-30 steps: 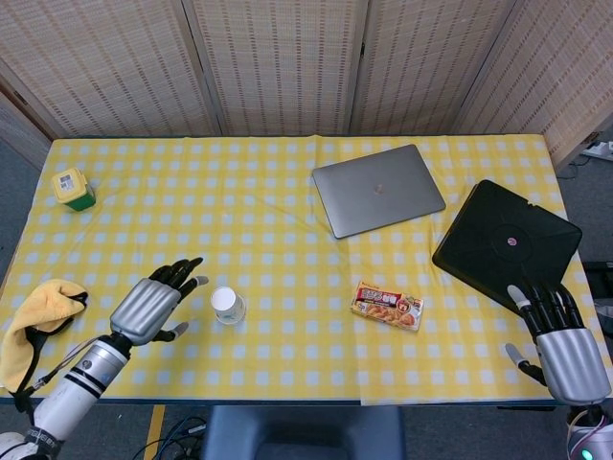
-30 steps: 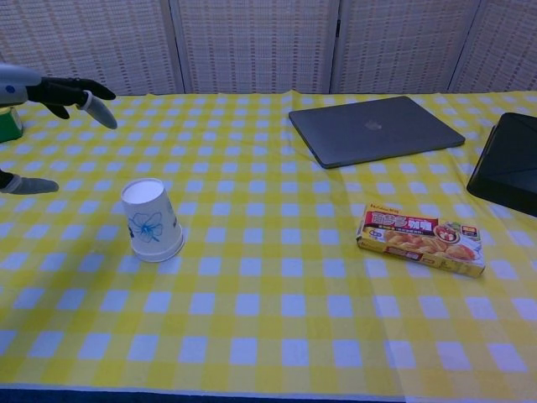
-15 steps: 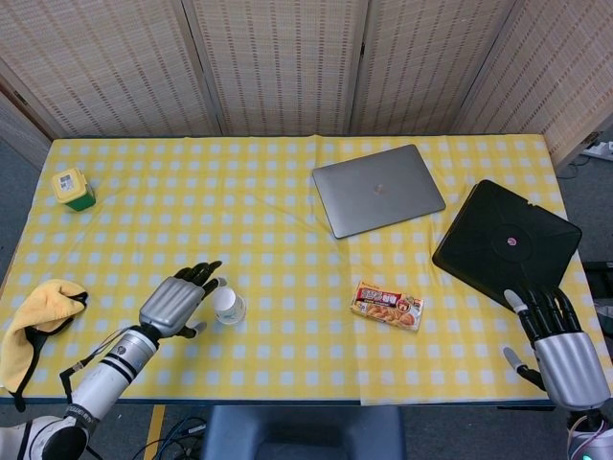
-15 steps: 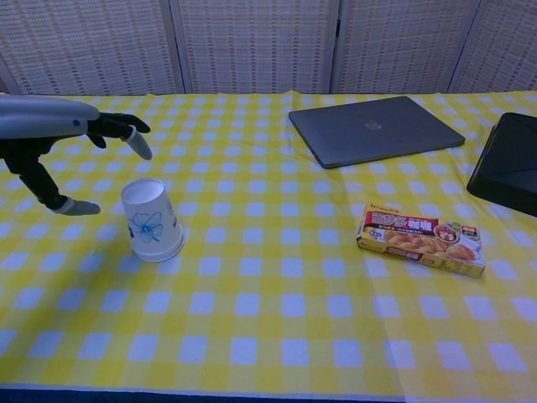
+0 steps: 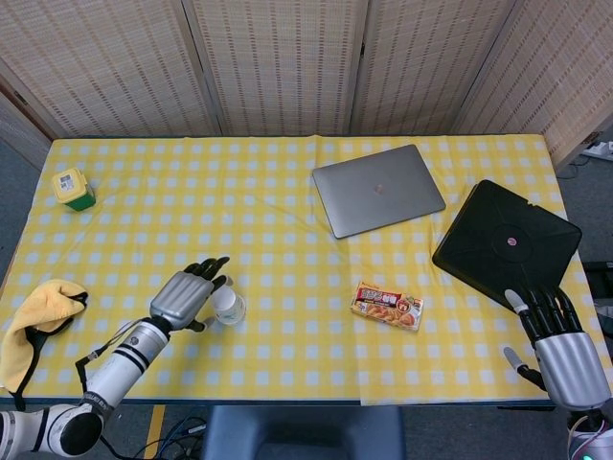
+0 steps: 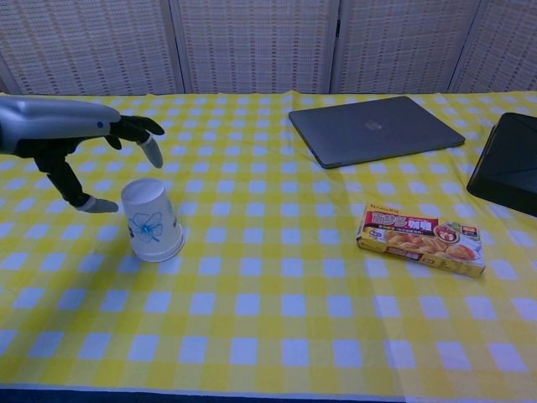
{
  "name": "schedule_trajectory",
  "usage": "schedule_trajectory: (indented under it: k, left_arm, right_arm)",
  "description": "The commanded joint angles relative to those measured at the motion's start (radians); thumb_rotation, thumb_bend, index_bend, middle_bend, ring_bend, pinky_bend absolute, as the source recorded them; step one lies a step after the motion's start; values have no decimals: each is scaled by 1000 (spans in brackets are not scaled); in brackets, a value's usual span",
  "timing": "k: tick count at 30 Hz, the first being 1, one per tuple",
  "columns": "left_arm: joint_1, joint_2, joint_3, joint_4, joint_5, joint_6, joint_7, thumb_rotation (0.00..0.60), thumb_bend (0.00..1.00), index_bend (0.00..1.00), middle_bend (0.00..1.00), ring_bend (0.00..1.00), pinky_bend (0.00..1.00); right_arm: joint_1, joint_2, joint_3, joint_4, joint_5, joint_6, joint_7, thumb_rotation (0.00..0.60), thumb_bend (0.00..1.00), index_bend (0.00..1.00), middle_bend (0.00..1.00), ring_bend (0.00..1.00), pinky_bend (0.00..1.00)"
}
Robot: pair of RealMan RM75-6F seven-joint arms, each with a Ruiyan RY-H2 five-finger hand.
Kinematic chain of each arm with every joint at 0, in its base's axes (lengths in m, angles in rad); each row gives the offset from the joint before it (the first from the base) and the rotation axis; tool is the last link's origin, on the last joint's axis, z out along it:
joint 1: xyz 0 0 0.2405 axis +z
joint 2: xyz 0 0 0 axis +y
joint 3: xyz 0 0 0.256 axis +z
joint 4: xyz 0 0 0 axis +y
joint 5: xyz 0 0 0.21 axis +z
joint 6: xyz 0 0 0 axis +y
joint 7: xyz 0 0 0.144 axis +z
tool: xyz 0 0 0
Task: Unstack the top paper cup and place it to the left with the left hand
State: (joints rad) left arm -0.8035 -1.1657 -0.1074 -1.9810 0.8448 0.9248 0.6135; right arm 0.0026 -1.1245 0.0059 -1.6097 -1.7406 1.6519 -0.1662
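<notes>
A stack of white paper cups (image 6: 152, 220) with a blue flower print stands upside down on the yellow checked table (image 6: 277, 302); in the head view the paper cups (image 5: 227, 305) sit near the front left. My left hand (image 6: 84, 134) hovers just left of and above the stack, fingers spread, thumb (image 6: 99, 204) close beside the cup's top edge. In the head view the left hand (image 5: 187, 295) sits right beside the cups. It holds nothing. My right hand (image 5: 560, 345) hovers with spread fingers above the table's front right corner, holding nothing.
A grey laptop (image 5: 377, 190) and a black tablet case (image 5: 506, 241) lie at the back right. A snack box (image 6: 421, 243) lies right of centre. A small green and yellow jar (image 5: 73, 188) stands far left. A yellow cloth (image 5: 38, 321) hangs at the left edge.
My left hand has moved right, from well left of the cups to right beside them, fingers over the top. The cups and right hand have not moved.
</notes>
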Motion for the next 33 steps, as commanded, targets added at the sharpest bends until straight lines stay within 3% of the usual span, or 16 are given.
schedule_trajectory:
  k: [1,24,33]
  left_arm:
    - [-12,-9,4,10,-12,-3,0,600,322,270,0,0,183]
    - [-112,-54,39,83,-128,-12,8,600,322,295,0,0,183]
    - [-120,-51,55,85,-127,1,2,600,322,363,0,0,183]
  right_arm:
    - [0,0,0,0,-1,1,1,600,220,59,0,0,0]
    - [-6,7,-3,6,-13,16,17,600,220,59,0,0,0]
    - [-7,5,-3,5,-12,14,11,600,221,59,0,0,0]
